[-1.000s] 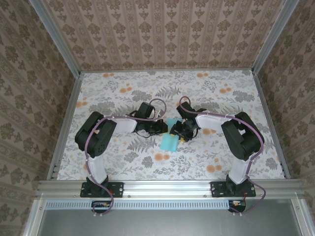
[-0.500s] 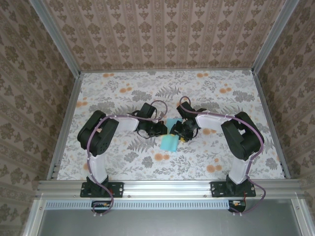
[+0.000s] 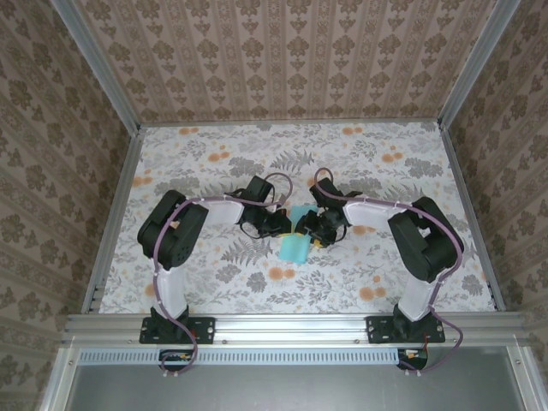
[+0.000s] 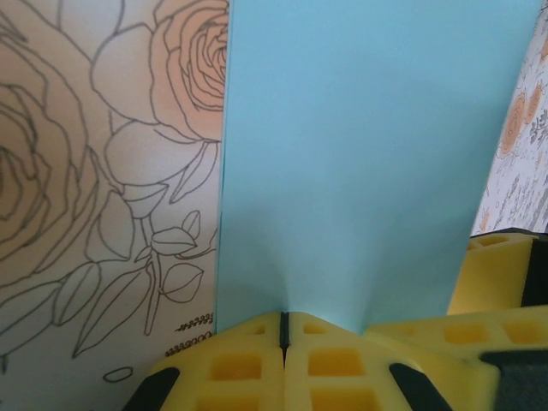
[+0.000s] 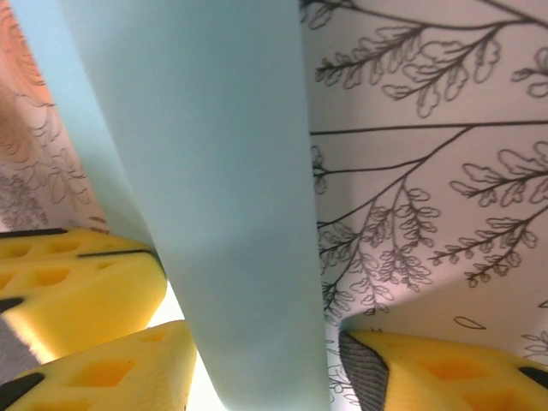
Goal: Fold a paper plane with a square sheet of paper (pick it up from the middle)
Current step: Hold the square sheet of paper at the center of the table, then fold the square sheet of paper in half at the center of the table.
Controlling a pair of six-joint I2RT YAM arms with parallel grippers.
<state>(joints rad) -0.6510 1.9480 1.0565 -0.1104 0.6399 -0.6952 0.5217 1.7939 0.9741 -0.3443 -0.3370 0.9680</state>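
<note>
- The paper is at mid-table, between both grippers.
- Left gripper: jaws clenched on the paper's edge.
- Right gripper: the paper passes between its jaws; whether they are gripping it, I cannot tell.
- The paper is likely light, floppy and easily creased, so it is best pinched gently near the middle.

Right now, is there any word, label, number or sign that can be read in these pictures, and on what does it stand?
There are none. The square sheet of paper is plain, the left gripper shut on it carries no marking, and the tablecloth and the walls show only flower patterns.
</note>
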